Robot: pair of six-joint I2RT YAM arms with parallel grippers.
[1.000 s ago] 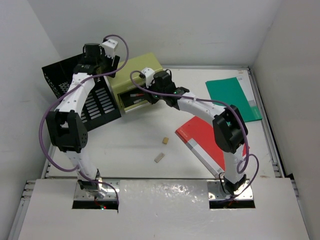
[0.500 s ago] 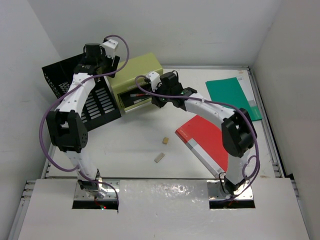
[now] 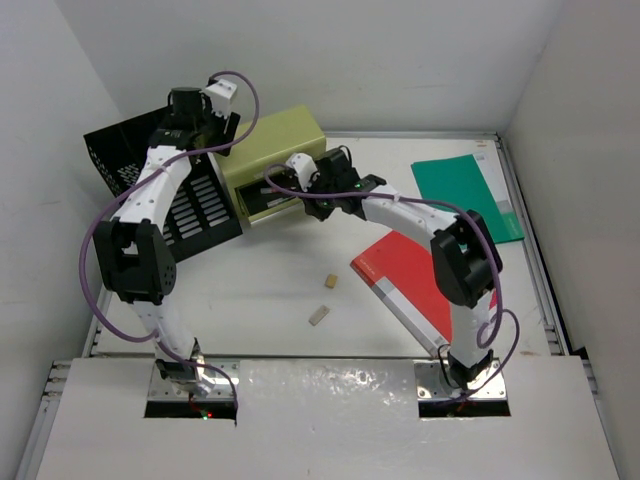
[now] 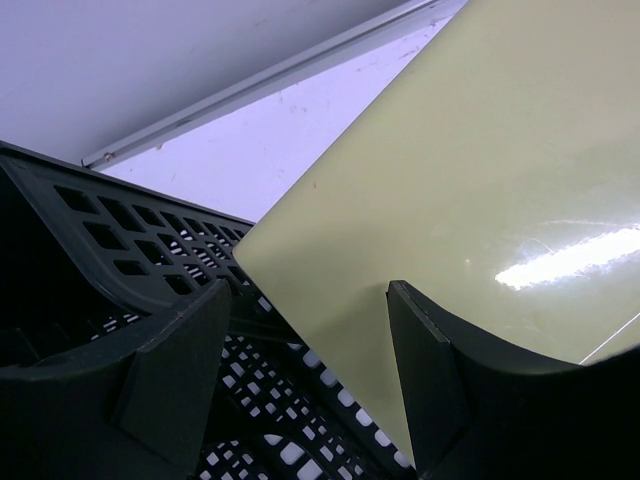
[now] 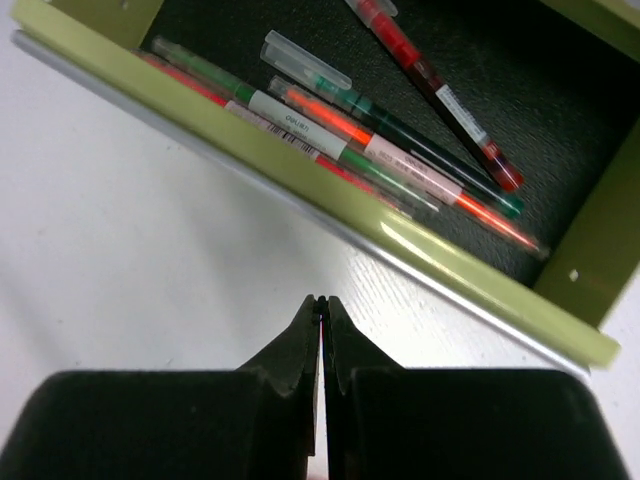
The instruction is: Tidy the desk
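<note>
Top external view: black crate (image 3: 130,160) far left; left end effector (image 4: 310,295) fingers apart above the olive drawer box (image 3: 280,150); right end effector (image 5: 321,305) pinched together, empty, before its open drawer (image 5: 420,60). The tabletop (image 3: 270,270) spans the enclosure — rigid, fixed, probably slick. No hold on it — take the red folder (image 3: 405,270) by an edge.

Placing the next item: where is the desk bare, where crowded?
Widest bare patch: near-left white desk, between the black mesh tray and two small tan blocks. Another at the back, between the olive-green drawer box and flat green folder. Crowded: the drawer front under the right arm, and around the flat red folder.
</note>
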